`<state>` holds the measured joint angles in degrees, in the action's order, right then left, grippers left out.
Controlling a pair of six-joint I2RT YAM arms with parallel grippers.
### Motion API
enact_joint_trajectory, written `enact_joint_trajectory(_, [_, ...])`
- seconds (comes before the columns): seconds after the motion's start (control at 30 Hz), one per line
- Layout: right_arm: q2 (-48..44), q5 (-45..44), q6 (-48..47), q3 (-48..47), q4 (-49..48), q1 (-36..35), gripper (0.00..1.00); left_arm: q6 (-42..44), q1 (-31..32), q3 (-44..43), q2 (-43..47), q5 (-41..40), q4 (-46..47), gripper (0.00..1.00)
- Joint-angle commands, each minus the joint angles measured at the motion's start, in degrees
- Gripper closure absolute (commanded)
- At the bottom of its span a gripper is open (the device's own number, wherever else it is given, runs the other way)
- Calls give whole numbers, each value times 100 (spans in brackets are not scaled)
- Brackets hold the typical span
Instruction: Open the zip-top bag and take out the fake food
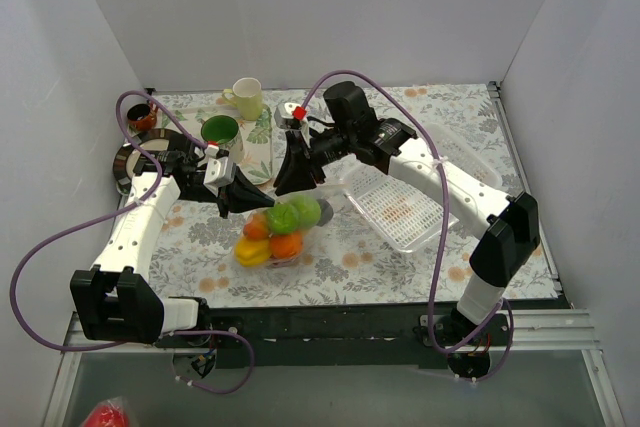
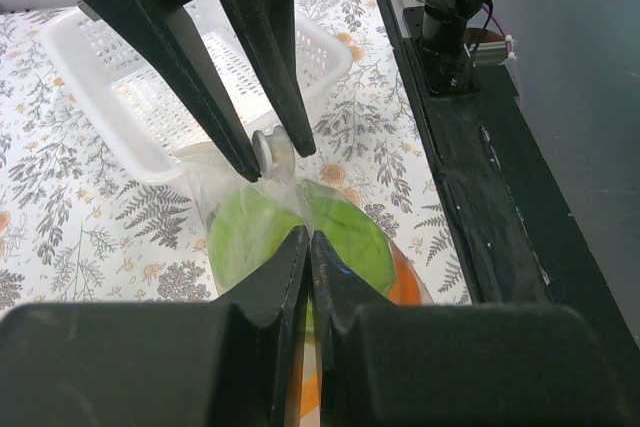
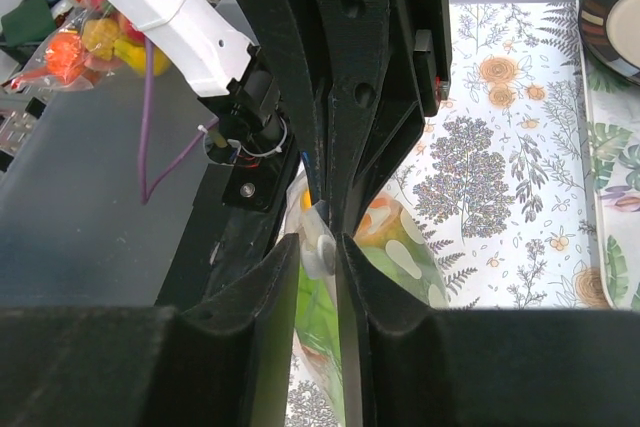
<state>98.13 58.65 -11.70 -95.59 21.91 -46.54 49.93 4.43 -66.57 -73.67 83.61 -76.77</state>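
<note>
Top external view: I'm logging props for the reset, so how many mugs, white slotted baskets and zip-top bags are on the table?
mugs: 2 (cream mug, green mug)
white slotted basket: 1
zip-top bag: 1
Total: 4

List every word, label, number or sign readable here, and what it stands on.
None can be read.
Print on the colourful packet is too blurred.
The zip-top bag, white basket, cream mug and green mug show no print.
</note>
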Motion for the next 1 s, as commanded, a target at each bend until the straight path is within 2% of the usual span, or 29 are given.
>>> enact_joint_trajectory(0.0, [84,41,98,-293,-161,14,73,113,32,-146,107,524,-259,97])
enact_joint_trajectory(0.17, [119,-73,116,-329,-143,14,82,52,32,-208,125,542,-259,97])
enact_joint_trajectory(0.57, [-57,-460,-113,243,-47,304,89,-1,32,-357,107,436,-259,96])
enact_joint_trajectory(0.67, [-74,-460,-52,234,-64,304,90,-1,32,-383,55,524,-259,84])
enact_joint_trajectory(0.8, [13,-311,133,68,-187,304,91,-88,76,-471,-51,665,-250,62])
enact_joint_trajectory(0.97, [-21,-249,212,-3,-249,295,92,-89,190,-436,-165,656,-189,59])
